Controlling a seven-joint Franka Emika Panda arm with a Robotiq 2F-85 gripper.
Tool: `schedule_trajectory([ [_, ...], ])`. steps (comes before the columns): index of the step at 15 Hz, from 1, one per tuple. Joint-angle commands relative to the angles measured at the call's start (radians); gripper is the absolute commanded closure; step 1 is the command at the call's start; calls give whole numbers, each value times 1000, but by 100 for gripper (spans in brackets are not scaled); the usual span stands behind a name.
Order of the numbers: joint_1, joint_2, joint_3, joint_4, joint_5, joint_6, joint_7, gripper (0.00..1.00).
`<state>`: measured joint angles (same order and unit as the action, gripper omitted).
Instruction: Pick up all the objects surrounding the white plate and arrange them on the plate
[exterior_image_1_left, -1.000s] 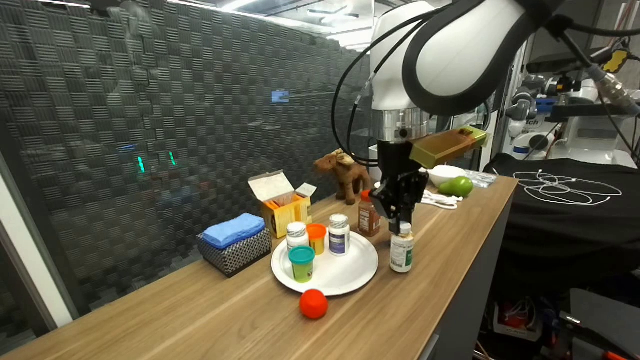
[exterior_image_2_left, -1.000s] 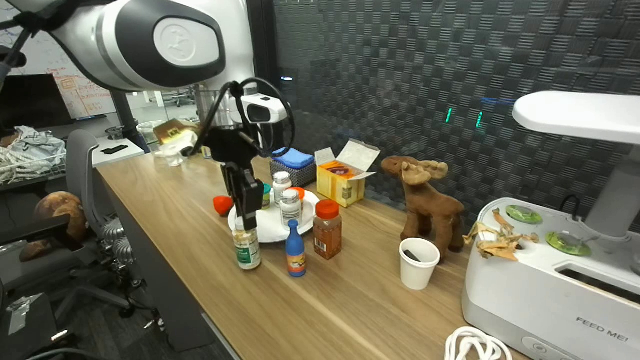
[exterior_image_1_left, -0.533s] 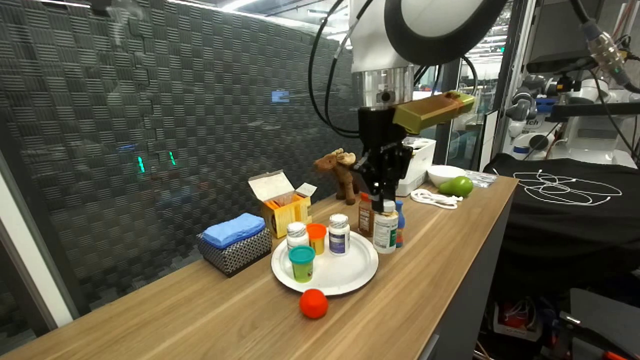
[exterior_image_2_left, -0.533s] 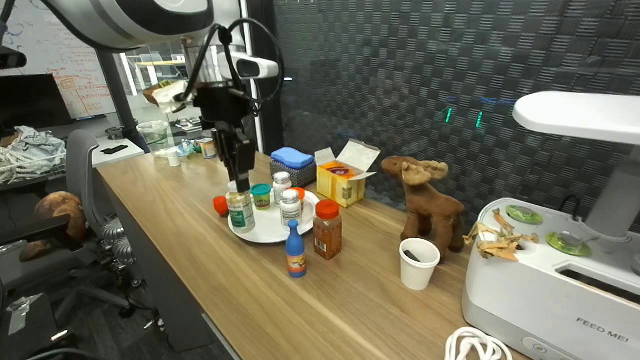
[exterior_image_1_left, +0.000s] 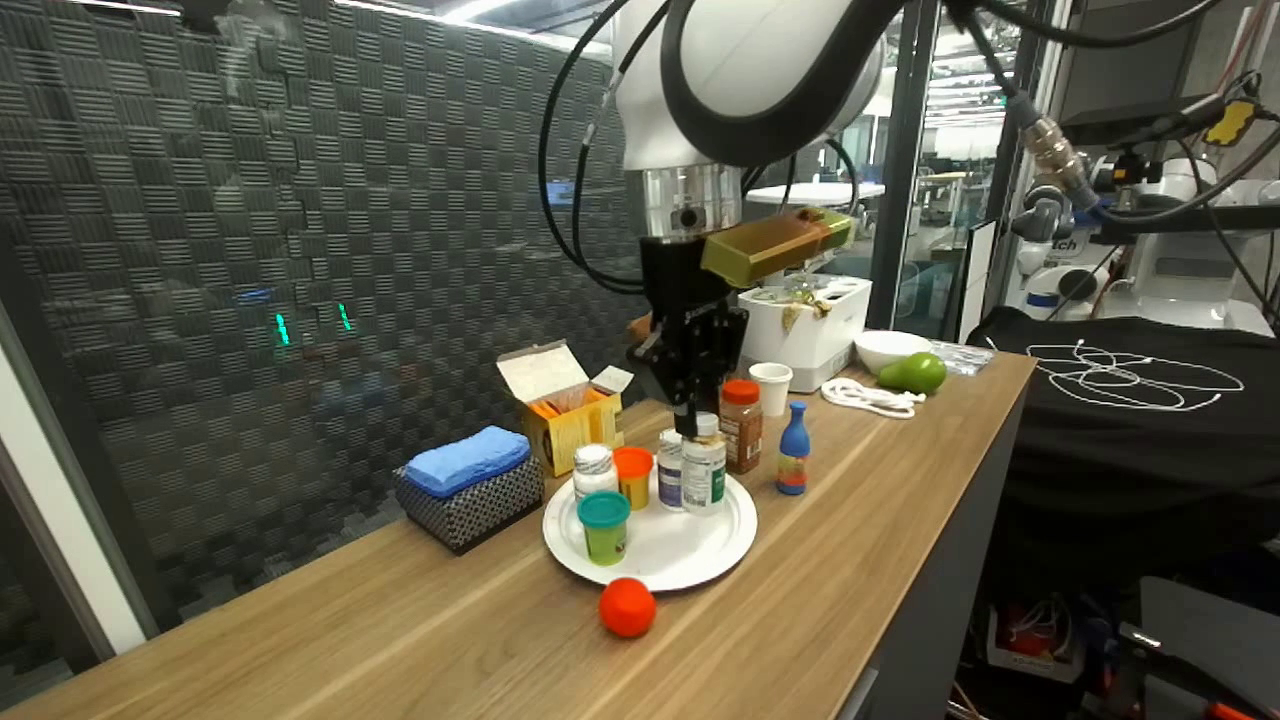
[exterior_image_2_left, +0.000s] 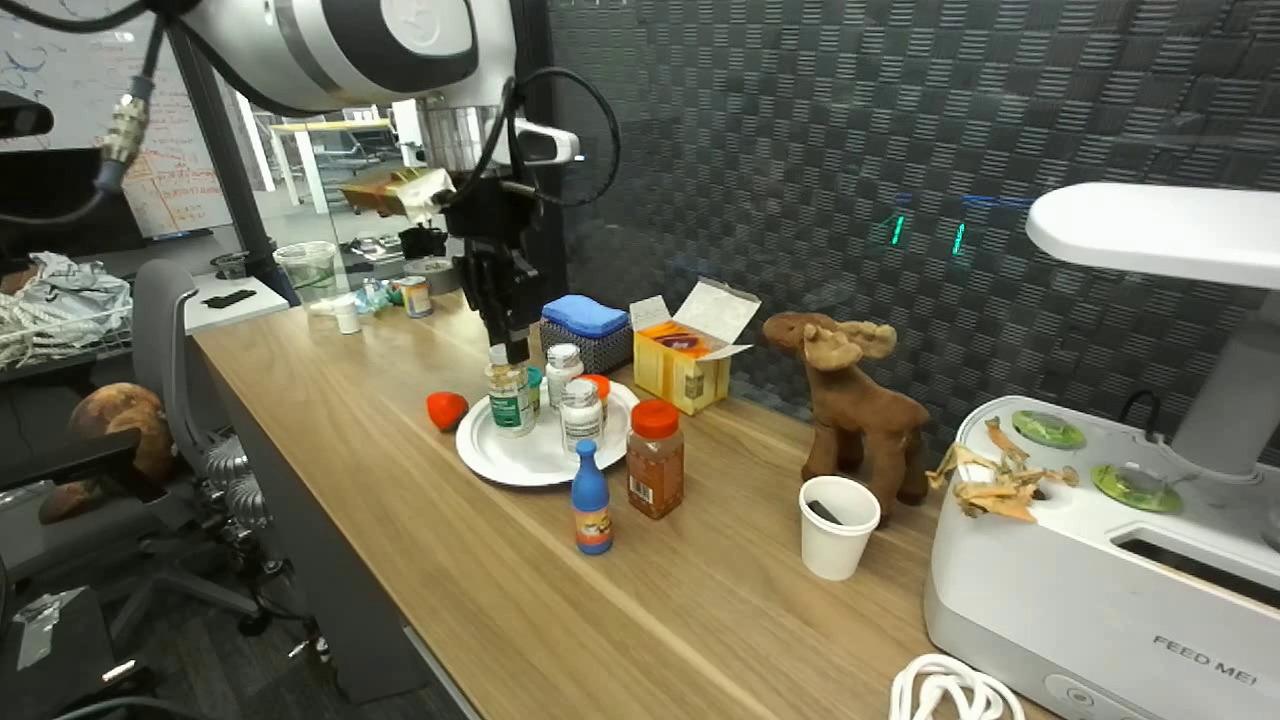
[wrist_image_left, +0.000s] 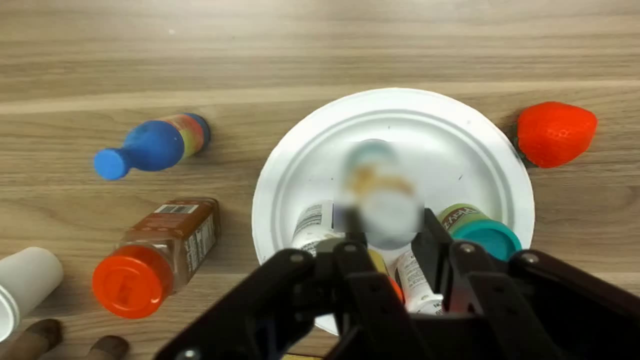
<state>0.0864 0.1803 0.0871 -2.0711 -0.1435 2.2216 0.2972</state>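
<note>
Over the white plate, the gripper is holding the green-labelled bottle roughly upright by its white cap; the jaws are standing slightly apart, closing in on either side of that cap. From here I'm not managing to see whether the bottle's base is touching the plate. A purple-labelled bottle, another white-capped bottle, an orange-lidded tub and a teal-lidded tub are standing on the plate. The red piece is lying on the table just beside the rim, while the blue bottle and the orange-capped jar are standing off the plate, near each other.
</note>
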Motion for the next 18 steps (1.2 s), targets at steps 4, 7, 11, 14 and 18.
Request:
schedule_trajectory([
  [4, 13, 178, -13, 209, 25, -42, -82, 92],
  [7, 13, 225, -14, 262, 38, -46, -99, 92],
  [11, 16, 270, -8, 310, 64, -61, -124, 92],
  [14, 27, 284, -10, 326, 61, -82, -132, 62],
  [18, 44, 250, -20, 306, 37, -86, -114, 21],
])
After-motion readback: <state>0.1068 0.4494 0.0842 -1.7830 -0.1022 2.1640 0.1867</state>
